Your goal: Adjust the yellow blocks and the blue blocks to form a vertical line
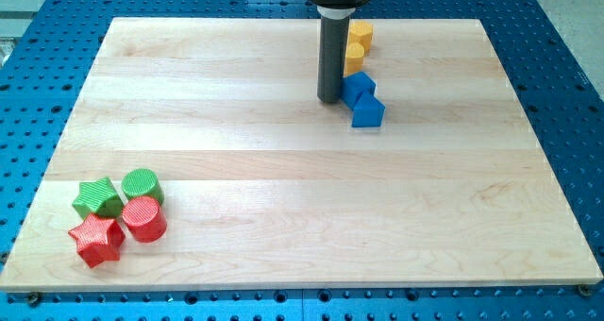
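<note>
Two yellow blocks stand near the view's top: one (pixel 361 34) at the board's top edge, the other (pixel 354 59) just below it, their shapes partly hidden by the rod. Two blue blocks follow below: an upper one (pixel 358 86) and a lower one (pixel 367 109), touching each other. Together the four make a rough column that leans slightly. My tip (pixel 329 99) rests on the board just left of the upper blue block, touching or nearly touching it.
At the view's bottom left sits a cluster: a green star (pixel 97 198), a green cylinder (pixel 142 185), a red star (pixel 96 239) and a red cylinder (pixel 144 218). The wooden board (pixel 283 170) lies on a blue perforated table.
</note>
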